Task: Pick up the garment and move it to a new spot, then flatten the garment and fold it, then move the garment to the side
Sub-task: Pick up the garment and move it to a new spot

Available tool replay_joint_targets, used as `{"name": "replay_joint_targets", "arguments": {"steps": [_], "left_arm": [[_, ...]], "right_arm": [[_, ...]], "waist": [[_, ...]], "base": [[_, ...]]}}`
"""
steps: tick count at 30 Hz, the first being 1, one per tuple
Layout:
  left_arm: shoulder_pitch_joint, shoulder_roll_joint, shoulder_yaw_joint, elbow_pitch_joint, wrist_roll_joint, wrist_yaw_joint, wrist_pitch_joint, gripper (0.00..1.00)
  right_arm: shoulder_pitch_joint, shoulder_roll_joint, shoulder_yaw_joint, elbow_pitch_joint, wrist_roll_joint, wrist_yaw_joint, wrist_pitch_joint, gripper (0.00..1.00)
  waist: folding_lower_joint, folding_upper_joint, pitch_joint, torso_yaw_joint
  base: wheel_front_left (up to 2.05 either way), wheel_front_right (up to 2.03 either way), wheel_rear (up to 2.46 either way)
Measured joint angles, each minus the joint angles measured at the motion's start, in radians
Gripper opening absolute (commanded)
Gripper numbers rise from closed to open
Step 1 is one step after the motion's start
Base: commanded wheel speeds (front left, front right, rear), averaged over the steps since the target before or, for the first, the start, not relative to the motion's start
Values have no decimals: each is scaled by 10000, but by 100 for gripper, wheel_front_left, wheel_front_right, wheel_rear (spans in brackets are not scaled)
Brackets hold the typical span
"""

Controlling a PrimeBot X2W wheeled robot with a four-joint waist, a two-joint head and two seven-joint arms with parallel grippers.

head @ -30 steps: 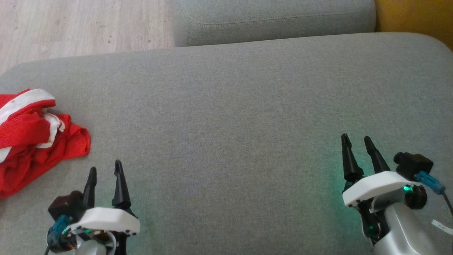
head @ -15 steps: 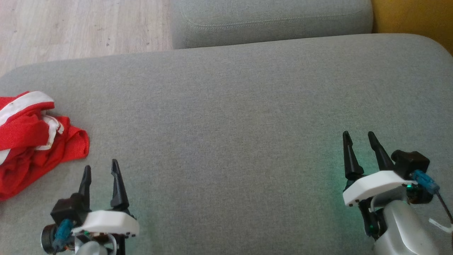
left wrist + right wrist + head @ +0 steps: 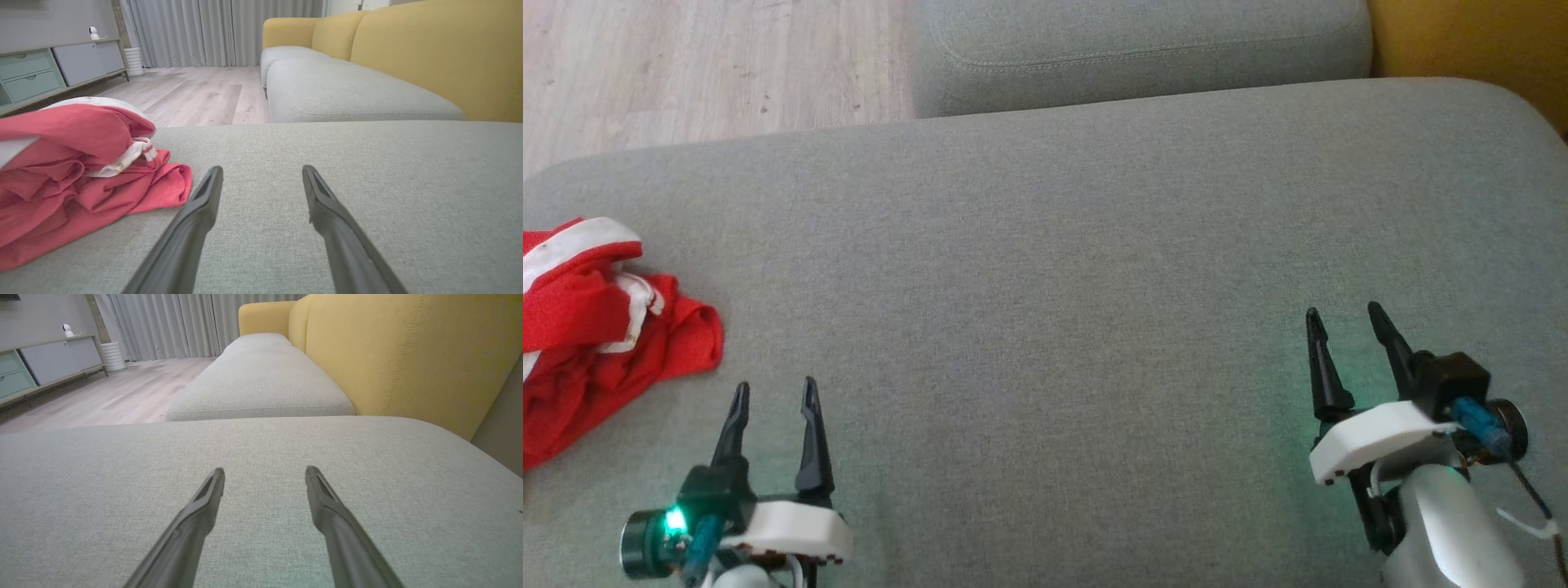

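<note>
A broad grey fabric seat [image 3: 1094, 245] spans the head view; a second grey cushion [image 3: 1135, 49] lies at top centre, with wood-plank floor [image 3: 686, 73] at the upper left. In the wrist views, yellow backrests [image 3: 388, 355] rise at the right, grey curtains [image 3: 212, 32] hang at the top, and a low sideboard [image 3: 49, 71] with green drawers stands at the upper left.

Garment [image 3: 588, 367]: red knit cloth, matt, w/ white trim. Cushion [image 3: 1045, 286]: grey woven fabric, matt. Floor [image 3: 686, 65]: pale wood, low sheen. Fingers [image 3: 192, 222]: blk plastic, smooth, matt.
</note>
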Motion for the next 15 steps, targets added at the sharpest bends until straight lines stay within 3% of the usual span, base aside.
{"name": "replay_joint_targets", "arguments": {"steps": [8, 15], "left_arm": [[-14, -128, 36, 50, 698, -77, -174, 100], [-70, -226, 33, 180, 637, -111, -174, 100]], "right_arm": [[-4, 25, 56, 98, -667, 0, -173, 100], [-8, 23, 487, 71, -458, 0, -173, 100]], "waist": [[0, 0, 135, 158], [1, 0, 339, 1046]], "base": [[0, 0, 0], [0, 0, 0]]}}
